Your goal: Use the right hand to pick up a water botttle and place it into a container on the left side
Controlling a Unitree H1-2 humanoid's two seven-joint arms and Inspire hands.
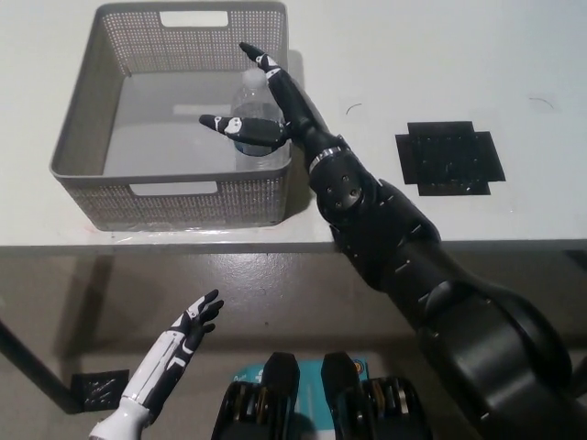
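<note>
The lower part of the water bottle (254, 115) is hidden behind the near right wall of the basket (78, 128), and its clear body is hard to make out against the grey floor of the basket; whether it rests on that floor cannot be told. The bottle is seen standing roughly upright inside the basket, in its near right corner. The right hand (261, 105) is held over that corner with its fingers (225, 124) spread wide apart; one finger points toward the far wall, another lies across the front of the bottle. Nothing is gripped; whether the bottle is touched cannot be told. The basket stands on the white counter (413, 55), toward its left. A black patch (449, 158) lies on the counter, well apart to the right. The left hand (193, 328) rests below the counter edge at lower left, fingers apart, holding nothing.
</note>
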